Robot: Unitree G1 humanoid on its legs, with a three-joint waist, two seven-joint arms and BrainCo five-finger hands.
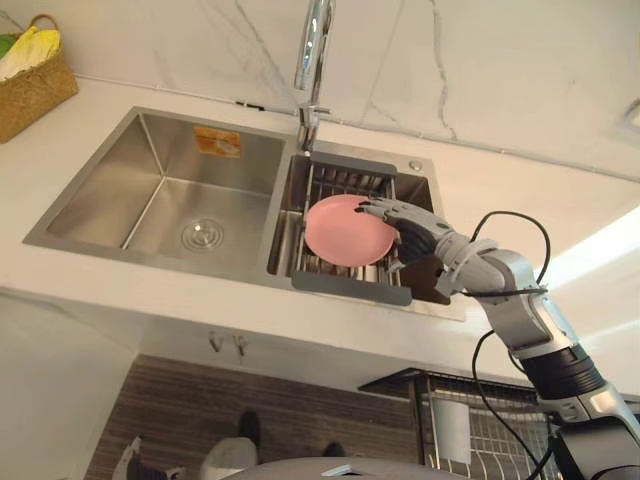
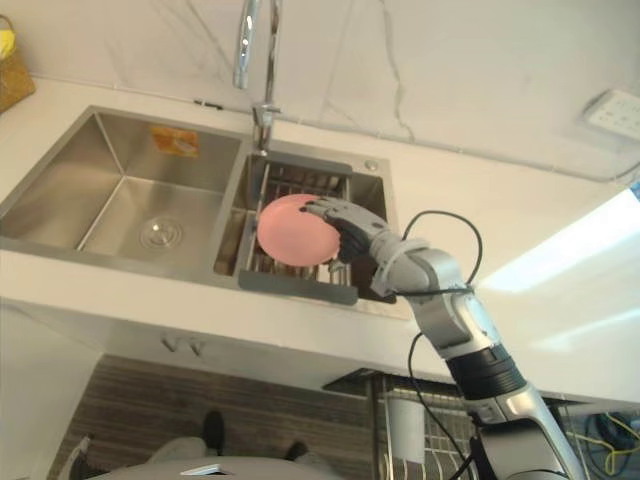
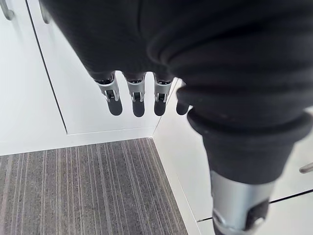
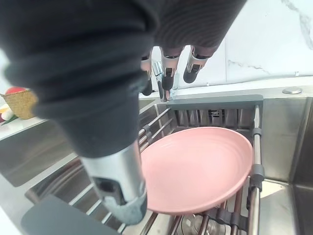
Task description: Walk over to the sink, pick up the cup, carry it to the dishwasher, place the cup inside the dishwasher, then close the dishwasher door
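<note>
A steel double sink [image 1: 110, 190] is set into the white surface, with a tall faucet [image 1: 313, 60] standing at its back edge between the two basins. The left basin is seen with a round drain [image 1: 202, 234] in its floor and an orange sticker [image 1: 217, 141] on its back wall. A grey-framed dish rack [image 1: 350, 288] is seated in the right basin, and a pink plate [image 1: 345, 232] is lying on its bars, tilted slightly. The right robot hand [image 1: 412, 233] is held directly over the plate's right side, its fingers [image 4: 168, 73] extended almost straight above the far rim and its thumb [image 4: 120, 186] kept apart at the near rim; no closed grip on the plate can be made out. The left robot hand [image 3: 122, 44] is hung beside white cabinet doors [image 3: 73, 107] above a striped floor [image 3: 83, 191], fingers relaxed and nothing held. A woven basket [image 1: 35, 90] is placed at the surface's back left corner. A wire basket [image 1: 490, 430] is visible below the surface's front edge, to the right.
</note>
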